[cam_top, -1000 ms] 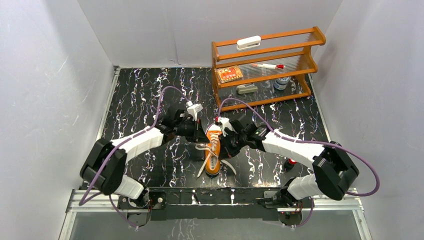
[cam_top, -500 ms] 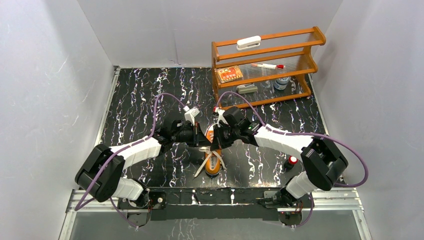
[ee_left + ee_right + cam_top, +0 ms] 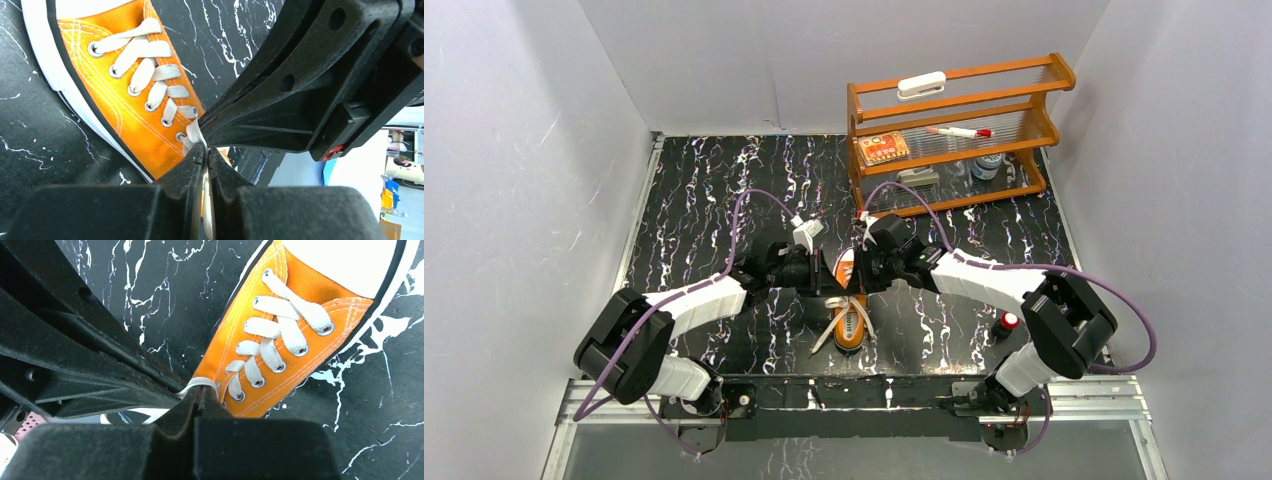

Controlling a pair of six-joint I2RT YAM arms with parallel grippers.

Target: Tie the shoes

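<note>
Two soft, flat strands of lace point(image 3: 192, 134) are all there is to grip, and I judge them light, limp and a little slick. A pinch should sit close to the top eyelets, where the cotton leaves the shoe point(image 3: 850, 305), and a hard pull would likely drag the shoe, since it looks light and nothing pins it down.

The left gripper point(image 3: 206, 150) has its jaws drawn to a narrow slit, with white lace running down between them, so it is pinching that strand just beside the top eyelet. The right gripper point(image 3: 197, 402) has its jaws pressed together, and a short loop of lace comes out at their tips, so it too is clamped on lace. In both wrist views the two sets of tips meet almost touching over the shoe's throat.

The shoe lies upright on its sole, mid-table point(image 3: 704, 190) between the arms, with its toe pointing away from their bases. Its canvas looks pliant and the rubber toe cap stiff. The crossed lacing lower down lies flat and snug. A loose lace end trails on the table left of the heel. No knot or bow can be made out.
</note>
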